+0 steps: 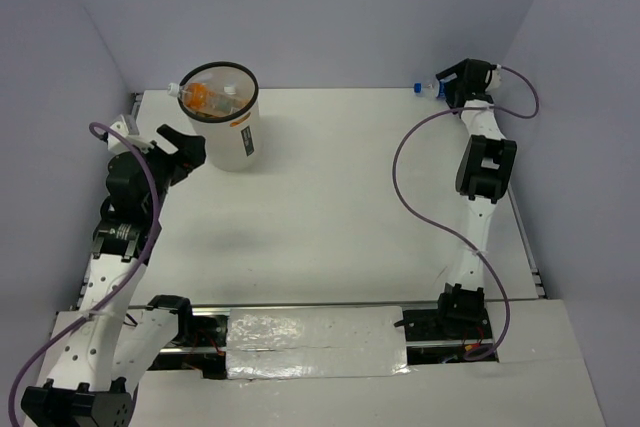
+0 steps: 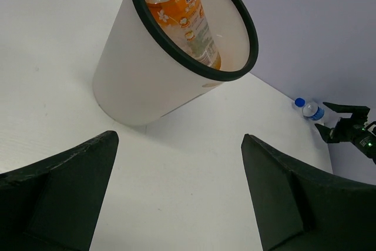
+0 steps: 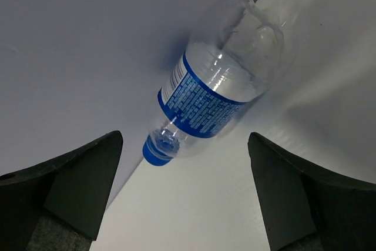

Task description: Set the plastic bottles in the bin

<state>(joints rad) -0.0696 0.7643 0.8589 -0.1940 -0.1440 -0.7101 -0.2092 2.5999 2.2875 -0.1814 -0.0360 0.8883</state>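
Note:
The white bin [image 1: 236,143] with a black rim stands at the far left. An orange-labelled bottle [image 1: 203,97] lies slanted inside it, its neck over the rim; it also shows in the left wrist view [image 2: 183,19], inside the bin [image 2: 138,80]. My left gripper [image 1: 186,148] is open and empty, just left of the bin, fingers [image 2: 64,186] wide apart. A clear bottle with a blue label and blue cap [image 3: 218,93] lies on its side against the back wall at the far right [image 1: 426,87]. My right gripper [image 1: 450,84] is open right beside it, not touching it.
Grey walls close in the white table [image 1: 350,207] at the back and both sides. The right arm's cable [image 1: 410,182] loops over the table's right half. The right gripper [image 2: 348,129] and the blue-capped bottle [image 2: 310,109] show far off in the left wrist view.

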